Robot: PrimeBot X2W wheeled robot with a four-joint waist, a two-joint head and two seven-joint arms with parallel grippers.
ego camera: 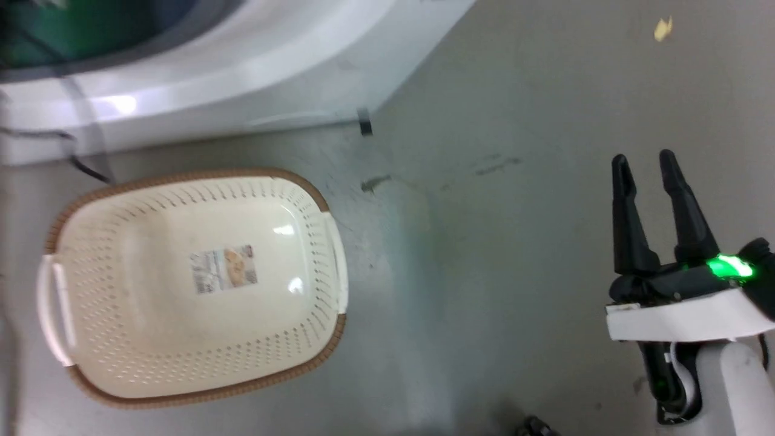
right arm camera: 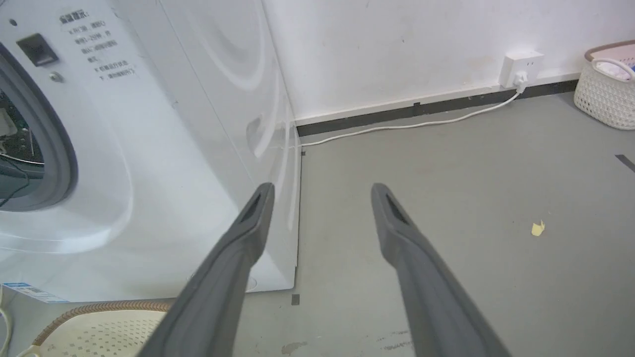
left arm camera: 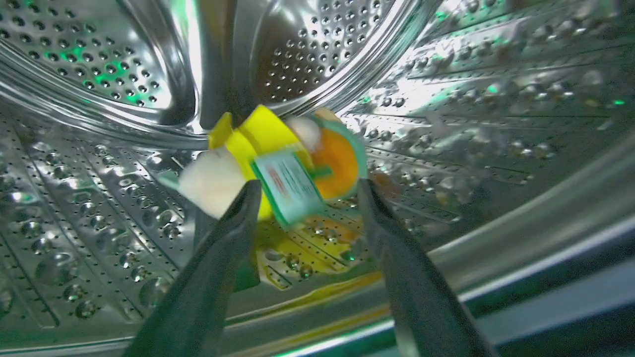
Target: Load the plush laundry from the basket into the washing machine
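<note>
One soft toy [left arm camera: 268,134]: it's in the drum [left arm camera: 74,188] of the washer [right arm camera: 149,158]! Yellow, orange and white, badly blurred, with a printed tag [left arm camera: 290,193] facing the left wrist camera.
Toy's spot: low against the perforated steel wall, just past the left fingertips. Whether it touches them, can't tell through the blur.
Left gripper [left arm camera: 308,186]: reaching into the drum, fingers spread wide, the toy's tag showing in the gap between the tips.
Right gripper [ego camera: 643,158]: out at the lower right of the head view, over the grey floor [ego camera: 514,272]. Fingers parted in a V with bare floor between them, and a green light [ego camera: 729,266] glowing at the wrist.
Basket [ego camera: 181,195]: on the floor in front of the washer, well apart from the right gripper. Brown rim all round, white handles at the sides, label sticker [ego camera: 224,269] on its cream bottom in plain sight.
Washer front: white, with the grey ring [right arm camera: 67,153] of the porthole at the left edge of the right wrist view.
Background: a white wall socket [right arm camera: 521,67] with a cable [right arm camera: 421,124] along the skirting, a second pale basket [right arm camera: 605,94] by the wall, and a yellow scrap [right arm camera: 537,228] on the floor.
</note>
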